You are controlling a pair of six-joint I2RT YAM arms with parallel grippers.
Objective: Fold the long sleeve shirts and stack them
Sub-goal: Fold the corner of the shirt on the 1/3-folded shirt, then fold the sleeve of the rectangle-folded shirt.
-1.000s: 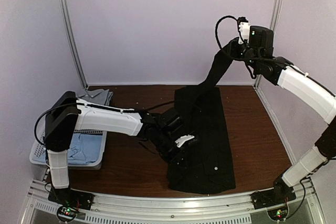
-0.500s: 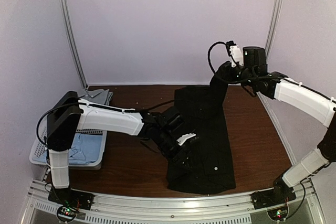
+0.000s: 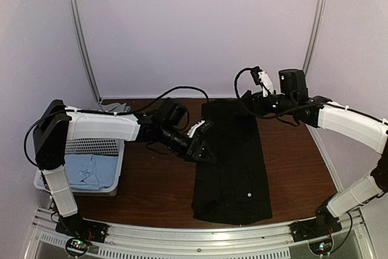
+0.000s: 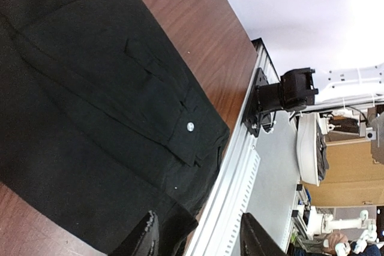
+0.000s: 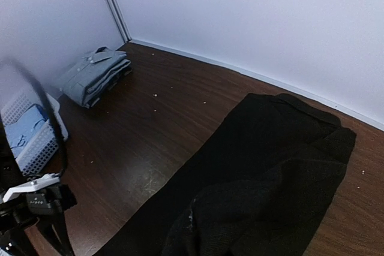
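The black shirt [image 3: 233,168] lies flat on the brown table [image 3: 151,192] in the middle of the overhead view, a long strip running from the back wall down to the near rail, with a small white button [image 3: 249,195] showing on its lower right part. The left gripper [image 3: 203,147] reaches in from the left and hovers at the shirt's left edge, around mid-frame. In the left wrist view its fingers [image 4: 149,238] stand apart at the bottom edge with nothing between them, over the shirt's hem and the metal rail [image 4: 231,190]. In that view the black shirt [image 4: 84,106] fills the left half, a folded sleeve with a white button [image 4: 189,126] lying across it. The right gripper [image 3: 248,100] sits low at the shirt's upper right corner, near the back of the table. It is closed, and in the right wrist view black cloth [image 5: 252,208] bunches up at the bottom centre right where its fingers would be, hiding them, so it appears to grip the shirt there. A grey shirt [image 5: 96,73] lies folded on the table at the upper left of that view, well apart from the black one; in the overhead view only a sliver of it [image 3: 115,108] shows behind the left arm. A white basket [image 3: 91,147] sits at the left edge of the table and holds a light blue shirt [image 3: 91,171].
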